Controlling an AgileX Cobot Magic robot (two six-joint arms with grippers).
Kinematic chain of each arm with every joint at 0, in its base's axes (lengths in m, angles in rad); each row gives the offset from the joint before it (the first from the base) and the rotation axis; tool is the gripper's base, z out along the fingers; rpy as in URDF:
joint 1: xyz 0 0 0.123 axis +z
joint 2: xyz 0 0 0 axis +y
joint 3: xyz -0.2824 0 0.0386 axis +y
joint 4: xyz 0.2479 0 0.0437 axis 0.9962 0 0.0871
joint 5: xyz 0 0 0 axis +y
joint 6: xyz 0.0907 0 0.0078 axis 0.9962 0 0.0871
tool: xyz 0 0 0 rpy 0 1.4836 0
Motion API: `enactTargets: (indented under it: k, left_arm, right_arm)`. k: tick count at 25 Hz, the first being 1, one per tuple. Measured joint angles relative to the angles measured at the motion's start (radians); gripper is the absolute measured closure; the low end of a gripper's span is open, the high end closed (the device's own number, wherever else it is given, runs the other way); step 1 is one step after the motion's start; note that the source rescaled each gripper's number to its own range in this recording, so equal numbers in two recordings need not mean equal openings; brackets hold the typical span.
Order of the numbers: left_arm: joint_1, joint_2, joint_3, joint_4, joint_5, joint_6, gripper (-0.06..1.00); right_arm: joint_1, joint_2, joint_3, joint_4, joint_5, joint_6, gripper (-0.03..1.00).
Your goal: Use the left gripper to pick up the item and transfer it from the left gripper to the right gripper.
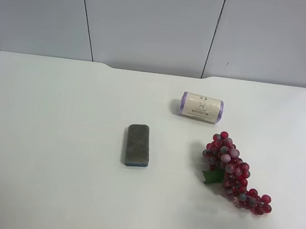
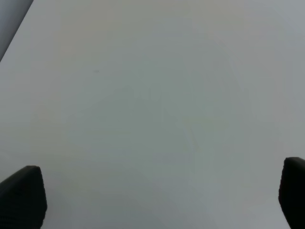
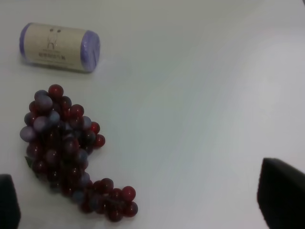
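Grapes lay untouched on the white table while both claws hung wide apart and empty.

The bunch of grapes (image 1: 236, 174) was a knobbly cluster of glossy dark-red and dusty purplish beads tapering to a curled tail, with one flat green leaf (image 1: 212, 177) at its side; it rested near the cream roll (image 1: 201, 107), a smooth cylinder with purple ends, and well apart from the dark grey block (image 1: 137, 144), a matte rounded rectangle. The right gripper (image 3: 152, 202) showed only two black fingertips spread wide, above the table beside the grapes, touching nothing. The left gripper (image 2: 155, 198) stood equally spread over the bare matte table (image 2: 152, 95), holding nothing.
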Motion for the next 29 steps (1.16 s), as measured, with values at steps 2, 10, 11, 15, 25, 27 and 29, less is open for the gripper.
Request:
enactTargets:
  k: [2,10,11,15,25,27,29]
  left_arm:
    - [0.000,0.000,0.000,0.000,0.000,0.000,-0.05]
    - [0.000,0.000,0.000,0.000,0.000,0.000,-0.05]
    - [0.000,0.000,0.000,0.000,0.000,0.000,-0.05]
    - [0.000,0.000,0.000,0.000,0.000,0.000,-0.05]
    - [0.000,0.000,0.000,0.000,0.000,0.000,-0.05]
    - [0.000,0.000,0.000,0.000,0.000,0.000,-0.05]
    - [0.000,0.000,0.000,0.000,0.000,0.000,-0.05]
  right_arm:
    - [0.000,0.000,0.000,0.000,0.000,0.000,-0.03]
    - [0.000,0.000,0.000,0.000,0.000,0.001,-0.03]
    - [0.000,0.000,0.000,0.000,0.000,0.001,-0.03]
    - [0.000,0.000,0.000,0.000,0.000,0.001,-0.03]
    - [0.000,0.000,0.000,0.000,0.000,0.001,-0.03]
    - [0.000,0.000,0.000,0.000,0.000,0.001,-0.03]
    - [0.000,0.000,0.000,0.000,0.000,0.001,-0.03]
